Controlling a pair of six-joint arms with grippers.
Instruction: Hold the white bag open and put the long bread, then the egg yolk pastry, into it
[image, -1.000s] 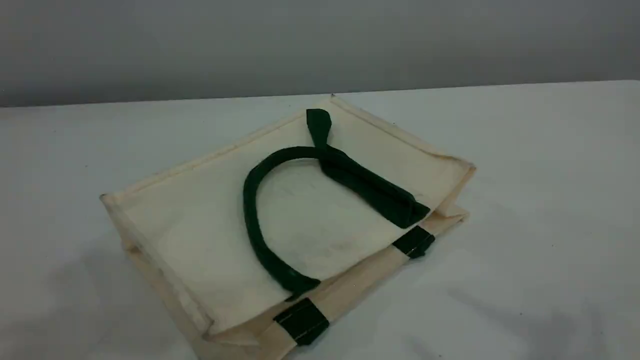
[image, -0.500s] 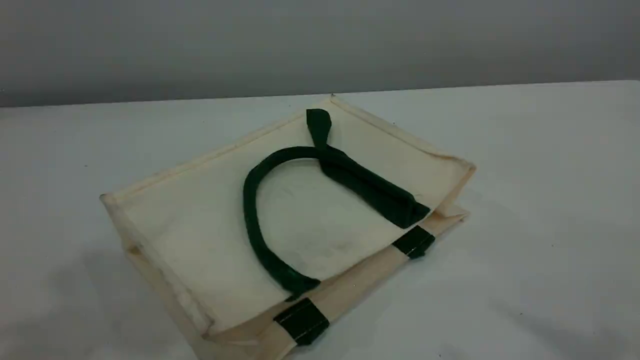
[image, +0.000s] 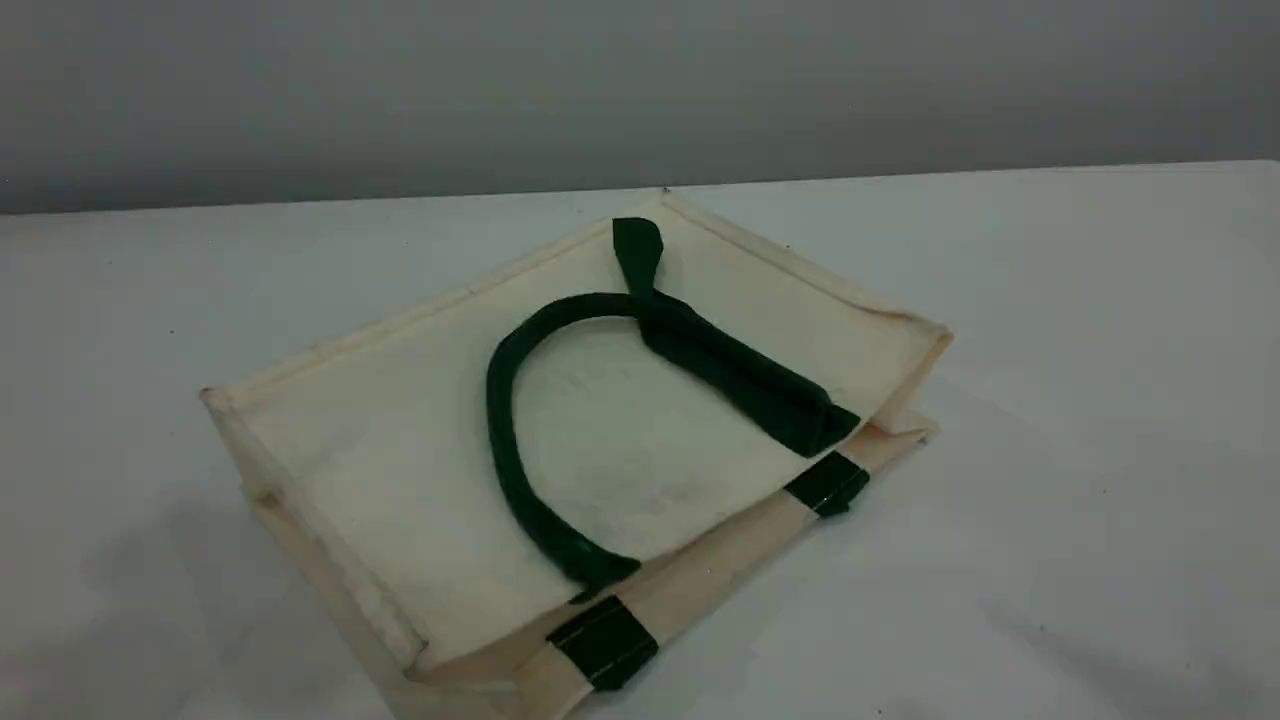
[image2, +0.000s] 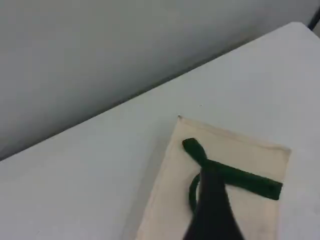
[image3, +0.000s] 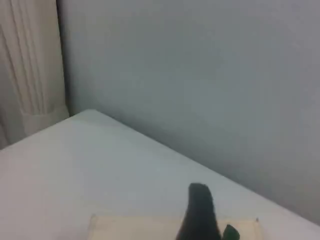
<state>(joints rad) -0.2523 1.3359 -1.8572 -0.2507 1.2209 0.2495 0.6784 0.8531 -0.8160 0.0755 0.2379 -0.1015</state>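
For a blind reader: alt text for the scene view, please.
A cream white bag lies flat and closed on a pale table, its dark green handle looped across the top side. No arm or food shows.

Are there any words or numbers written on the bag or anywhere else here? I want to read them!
None: no words, numbers or signs can be read in any view.
The white bag: plain cream cloth; only faint smudges show on its top side, too dim to tell if they are print.
Its green handle and green patches: no label to read.
The table and the wall behind: bare.
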